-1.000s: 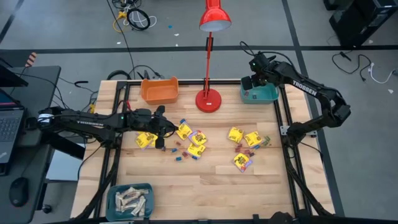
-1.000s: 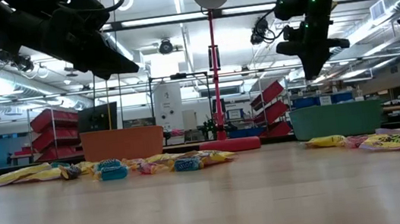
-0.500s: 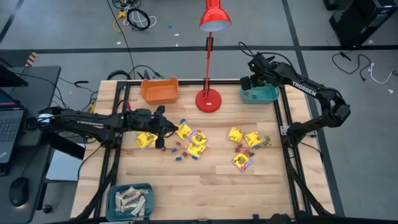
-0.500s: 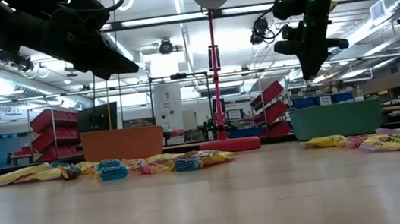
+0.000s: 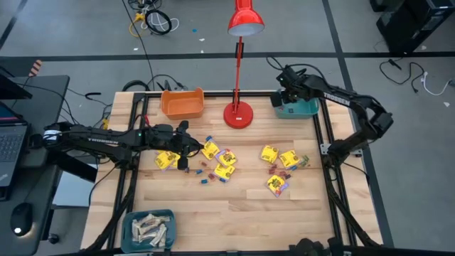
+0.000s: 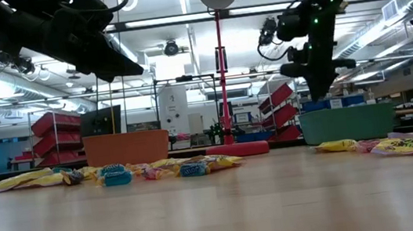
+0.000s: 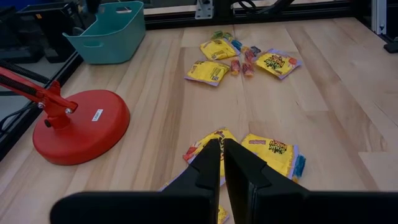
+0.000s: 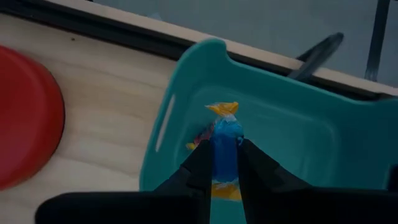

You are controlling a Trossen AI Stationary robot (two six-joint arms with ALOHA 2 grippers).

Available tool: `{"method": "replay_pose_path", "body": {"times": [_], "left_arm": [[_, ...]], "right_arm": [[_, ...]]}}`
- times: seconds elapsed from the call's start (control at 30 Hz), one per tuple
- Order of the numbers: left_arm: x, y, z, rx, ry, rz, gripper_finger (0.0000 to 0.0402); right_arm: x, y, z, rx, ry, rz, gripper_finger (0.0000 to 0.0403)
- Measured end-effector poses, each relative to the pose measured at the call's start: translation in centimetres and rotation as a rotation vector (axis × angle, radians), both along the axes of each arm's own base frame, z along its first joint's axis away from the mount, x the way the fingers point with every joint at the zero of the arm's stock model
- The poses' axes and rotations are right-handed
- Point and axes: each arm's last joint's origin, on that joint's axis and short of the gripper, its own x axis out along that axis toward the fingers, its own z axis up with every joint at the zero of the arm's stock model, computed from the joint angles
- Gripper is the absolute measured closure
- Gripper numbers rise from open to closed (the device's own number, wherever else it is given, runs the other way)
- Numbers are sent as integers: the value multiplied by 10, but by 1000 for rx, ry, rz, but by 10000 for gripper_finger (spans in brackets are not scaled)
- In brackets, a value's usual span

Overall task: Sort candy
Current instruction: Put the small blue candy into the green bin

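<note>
Overhead, the wooden desk carries the candy scattered below and ahead of the left hand, whose fingers are pressed together on nothing, just beside the yellow packets. At the far corner, the right hand hangs over the teal bin, pinching a blue wrapped sweet with yellow twisted ends above its opening.

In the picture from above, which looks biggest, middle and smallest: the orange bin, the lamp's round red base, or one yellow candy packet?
1. Orange bin
2. Lamp's red base, a bit smaller
3. Yellow candy packet, clearly smallest

All three sit on the table, so nearness to the camera hardly skews this.
</note>
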Motion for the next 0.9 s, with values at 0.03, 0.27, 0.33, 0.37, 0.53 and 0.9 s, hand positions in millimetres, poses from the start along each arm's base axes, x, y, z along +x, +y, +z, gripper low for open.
{"method": "replay_pose_path", "body": {"times": [0.03, 0.27, 0.33, 0.37, 0.53, 0.9], "left_arm": [[0, 0, 0, 0, 0, 0, 378], [0, 0, 0, 0, 2, 0, 378], [0, 0, 0, 0, 3, 0, 378], [0, 0, 0, -1, 4, 0, 378], [0, 0, -1, -1, 6, 0, 378], [0, 0, -1, -1, 8, 0, 378]], "right_arm": [[2, -2, -3, -1, -1, 0, 351], [12, -14, -23, 15, 13, 7, 351], [12, -16, -27, 24, 22, 1, 351], [12, -17, -29, 25, 27, -6, 351], [12, -20, -34, 25, 39, -26, 351], [14, -22, -38, 28, 36, -34, 341]]}}
